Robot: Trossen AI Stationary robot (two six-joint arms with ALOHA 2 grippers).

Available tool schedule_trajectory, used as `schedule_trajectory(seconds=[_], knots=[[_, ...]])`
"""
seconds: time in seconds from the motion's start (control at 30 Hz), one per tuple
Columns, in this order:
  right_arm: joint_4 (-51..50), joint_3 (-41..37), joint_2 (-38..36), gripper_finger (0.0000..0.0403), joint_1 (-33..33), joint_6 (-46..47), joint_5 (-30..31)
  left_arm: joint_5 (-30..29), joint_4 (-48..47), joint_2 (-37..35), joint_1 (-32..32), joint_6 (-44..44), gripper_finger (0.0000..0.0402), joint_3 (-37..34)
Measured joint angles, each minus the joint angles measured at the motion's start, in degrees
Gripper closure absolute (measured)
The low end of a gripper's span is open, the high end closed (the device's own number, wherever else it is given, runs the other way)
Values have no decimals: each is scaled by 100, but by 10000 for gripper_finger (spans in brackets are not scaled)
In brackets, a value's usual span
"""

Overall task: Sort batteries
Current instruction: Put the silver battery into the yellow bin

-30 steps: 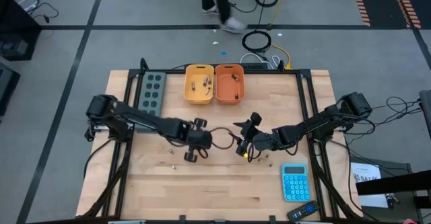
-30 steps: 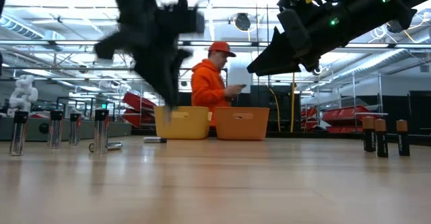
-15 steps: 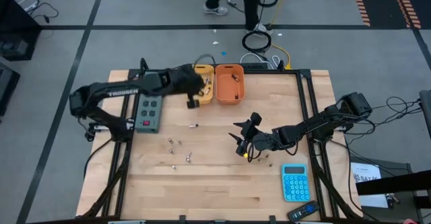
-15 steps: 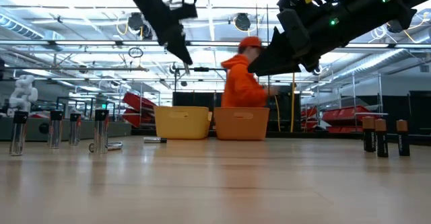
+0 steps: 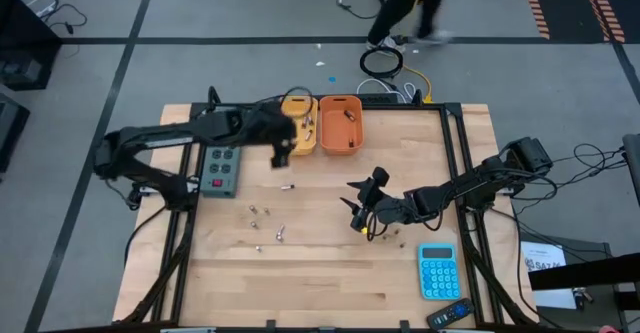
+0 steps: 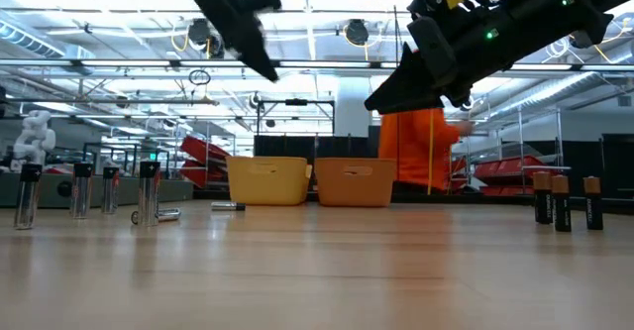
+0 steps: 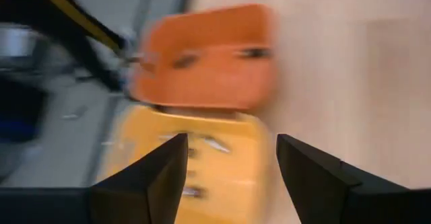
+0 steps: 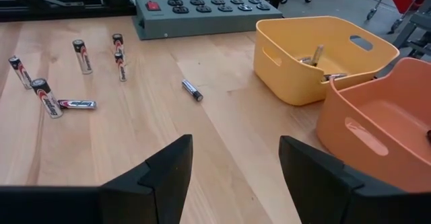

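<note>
Several small batteries (image 5: pixel 266 213) lie or stand loose on the wooden table left of its middle; they also show in the right wrist view (image 8: pixel 81 56). A few more batteries (image 6: pixel 562 201) stand near my right arm. A yellow bin (image 5: pixel 299 123) and an orange bin (image 5: pixel 340 125), each with batteries inside, stand at the far edge. My left gripper (image 5: pixel 283 150) hovers open at the yellow bin's near left corner, with nothing between its fingers (image 7: pixel 229 177). My right gripper (image 5: pixel 353 211) hangs open above the table's middle, also with nothing in it (image 8: pixel 236 177).
A grey-green power strip (image 5: pixel 221 156) lies at the far left beside the left arm. A blue calculator (image 5: pixel 436 271) and a dark remote (image 5: pixel 450 315) sit near the front right corner. A person in an orange top (image 6: pixel 416 152) walks past beyond the table's far edge.
My left gripper has risen from the table's middle and swung toward the far edge, ending at the yellow bin. The person behind the table has walked toward the right. My right arm has kept still.
</note>
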Motion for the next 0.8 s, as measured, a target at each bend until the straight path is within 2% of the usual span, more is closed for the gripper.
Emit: schedule_trajectory(seconds=[0.13,0.27,0.43,0.53,0.63,0.8], knots=[[0,0,0,190,4,22,-11,682,-1327,-392,-642,-830,161,-65],[26,0,0,190,4,22,-28,745,-2090,-442,-1445,-1961,161,-458],[48,0,0,190,4,83,-28,982,-2304,-401,-2446,-2742,160,-1054],[49,0,0,190,4,94,-27,638,-2437,-397,-2830,-2938,160,-1267],[52,0,0,190,4,81,-26,369,-2484,-401,-2997,-3054,160,-1424],[50,0,0,190,4,86,-26,317,-2345,-401,-2996,-3169,160,-1708]])
